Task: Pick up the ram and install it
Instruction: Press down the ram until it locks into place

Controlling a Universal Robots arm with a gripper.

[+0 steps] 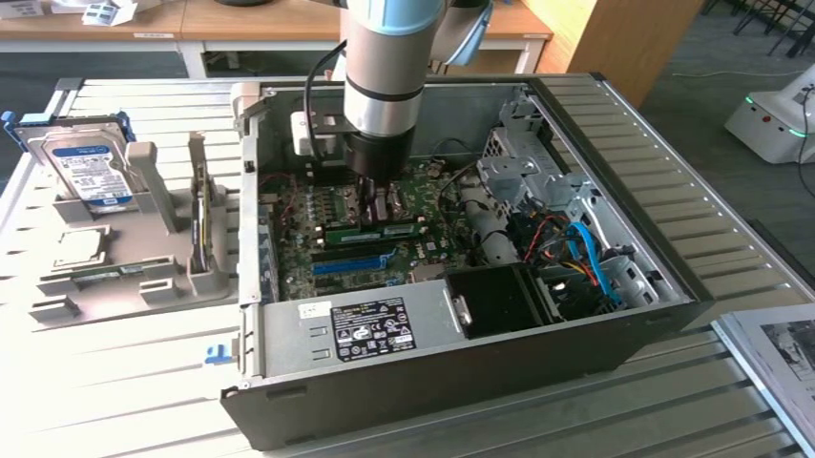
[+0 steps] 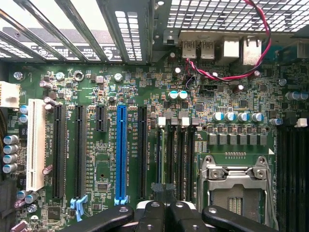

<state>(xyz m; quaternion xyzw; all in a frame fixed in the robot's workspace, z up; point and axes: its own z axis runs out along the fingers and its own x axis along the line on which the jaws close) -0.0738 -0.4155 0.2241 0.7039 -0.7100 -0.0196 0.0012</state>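
- Your arm's dark gripper (image 1: 372, 202) is down inside the open black metal computer case (image 1: 612, 329), over the green motherboard (image 1: 334, 250).
- In the exterior view, the long, thin green ram stick (image 1: 372, 230) lies along the board just below the fingertips, above the bright blue slot strip (image 1: 346, 263).
- You cannot tell whether the fingers are closed on it or only touching.
- In the wrist view, the black finger bases (image 2: 166, 216) hang over the narrow memory slots (image 2: 178, 157), beside the silver processor socket frame (image 2: 235, 186).
- To the exterior view's left, a grey plastic parts holder (image 1: 121, 243) carries a blue-labelled hard drive (image 1: 87, 170).
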